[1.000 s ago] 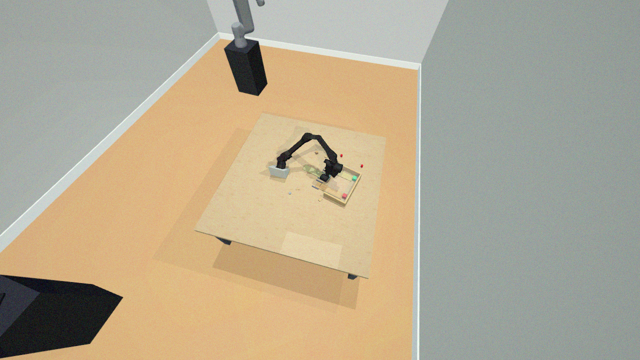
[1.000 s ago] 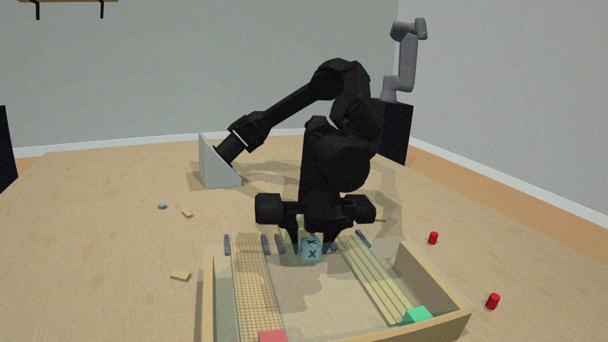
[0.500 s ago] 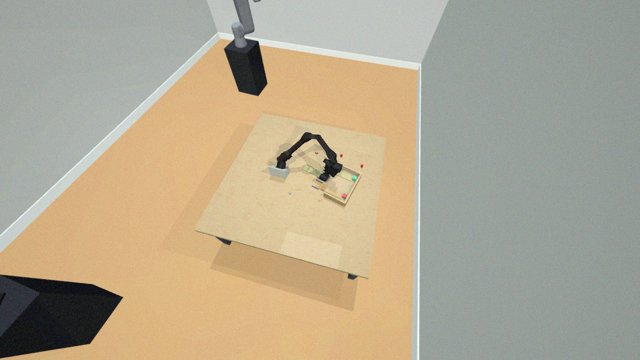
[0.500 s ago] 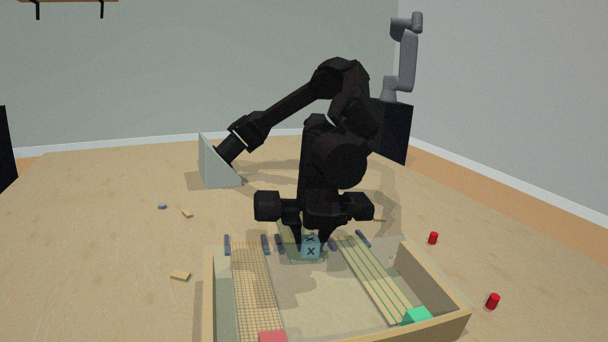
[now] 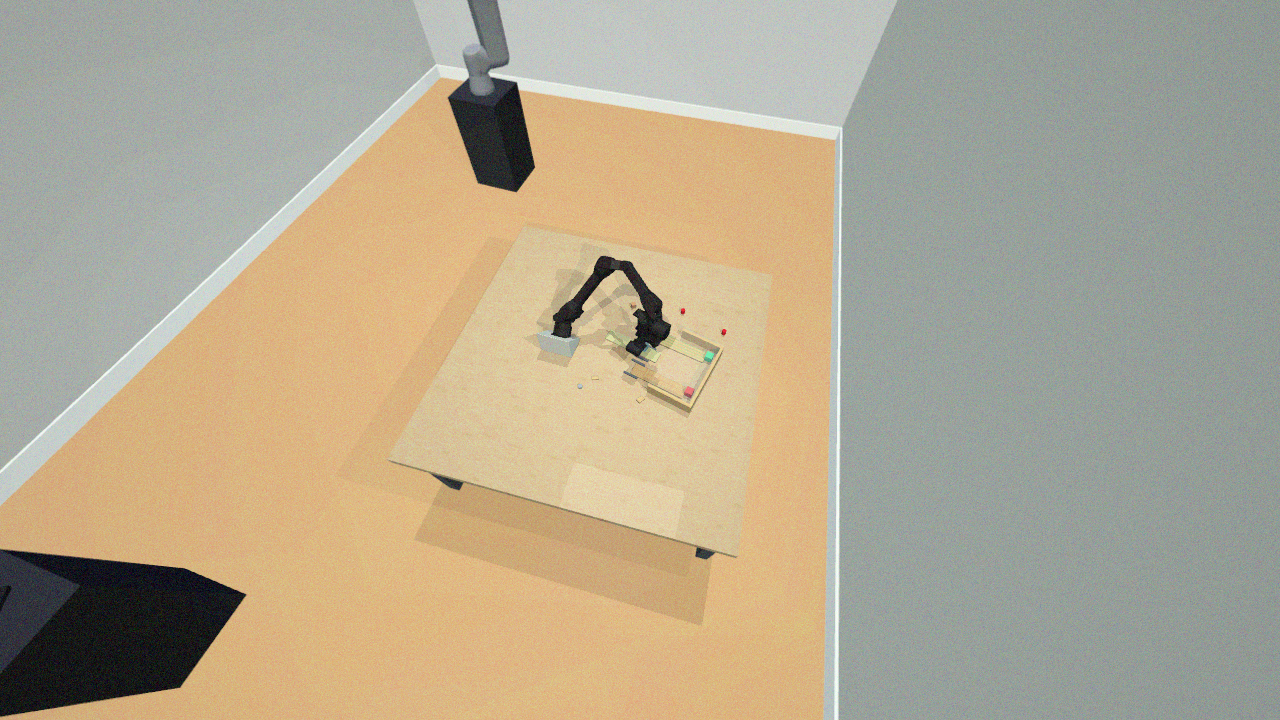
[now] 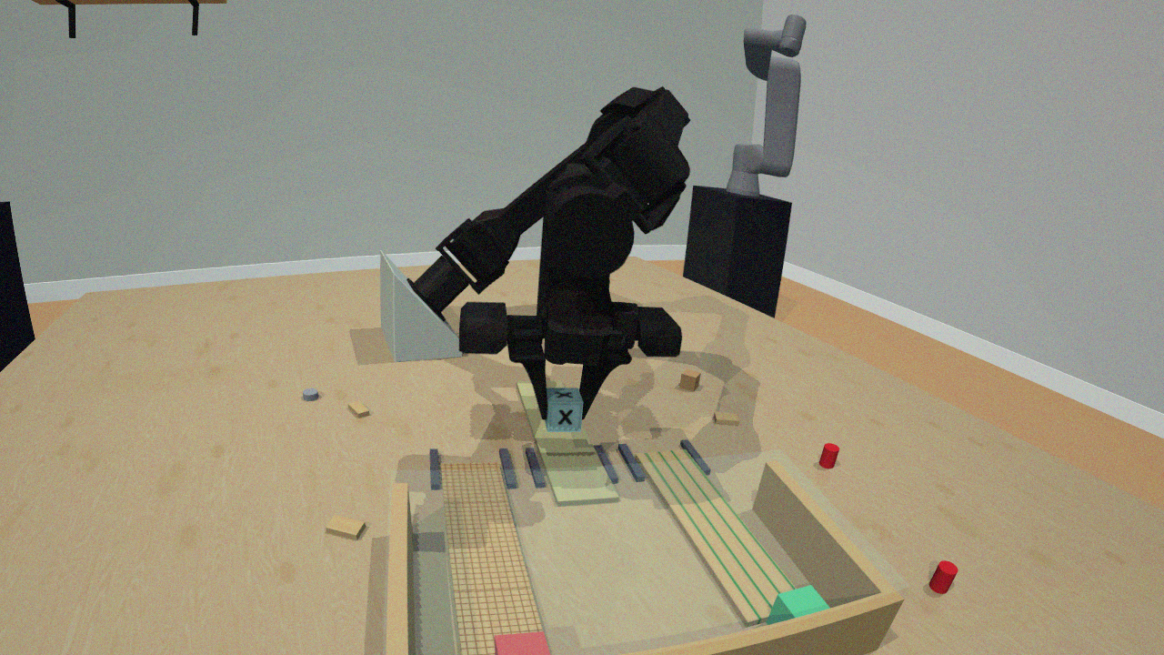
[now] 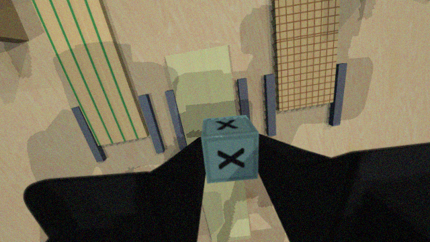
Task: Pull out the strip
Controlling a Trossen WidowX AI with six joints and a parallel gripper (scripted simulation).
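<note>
Teal cube [image 6: 564,409] with the black X on its faces is pinched between the two dark fingers of the gripper [image 6: 563,389], jaws narrowed onto its sides, one finger pressed to each flank. In the exterior view the cube sits just clear of the pale green strip [image 6: 569,464], its shadow falling on the strip beneath. That strip lies pulled toward the arm's base, running between the short blue guide rails [image 6: 533,467], with only its far end reaching into the wooden tray [image 6: 822,627].

The black arm [image 6: 569,211] is folded sharply: from the grey wedge base [image 6: 406,313] it climbs to a high elbow, then drops nearly straight down, wrist vertical, fingers pointing at the table [image 6: 163,505]. From above, the arm makes an inverted V.

Either side, the grid-patterned strip [image 6: 484,546] carries a red block [image 6: 520,643] at its far end, and the green-lined strip [image 6: 716,529] carries a green block [image 6: 797,604] against the tray wall. Two red cylinders [image 6: 942,577] stand outside the tray.
</note>
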